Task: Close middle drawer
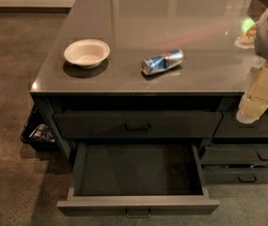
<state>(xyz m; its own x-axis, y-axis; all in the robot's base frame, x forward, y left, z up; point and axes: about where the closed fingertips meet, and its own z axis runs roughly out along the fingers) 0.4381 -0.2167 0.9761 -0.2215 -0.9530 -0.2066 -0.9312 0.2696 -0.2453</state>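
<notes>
Hanging at the right edge of the view, above the level of the countertop [138, 22], the gripper [252, 108] is seen as a pale cream block under the arm's grey-white housing. Whether it is spread or closed cannot be told from this angle, and nothing is seen to be held in it. It is positioned in front of the narrower drawers [246, 154] on the right, above and to the right of the middle drawer [138, 173] and well apart from it. That drawer is pulled far out toward the camera, its long shallow box is shown bare inside, and its low flat front is carried nearest the viewer with a small loop handle [138, 214] at the centre. Directly above it the taller-fronted drawer [138, 125] is shut. A white bowl [86, 53] and a can [162, 61] lying on its side are left on the countertop and need not be disturbed. The drawer is judged to be rigid and moderately heavy and to run on slides, so a steady push should be enough and no grasp is required. Contact is best made on the flat front close to the handle, at mid-width, so that the box is driven straight and is not skewed in its runners. A push at one corner is to be avoided, since binding could result.
</notes>
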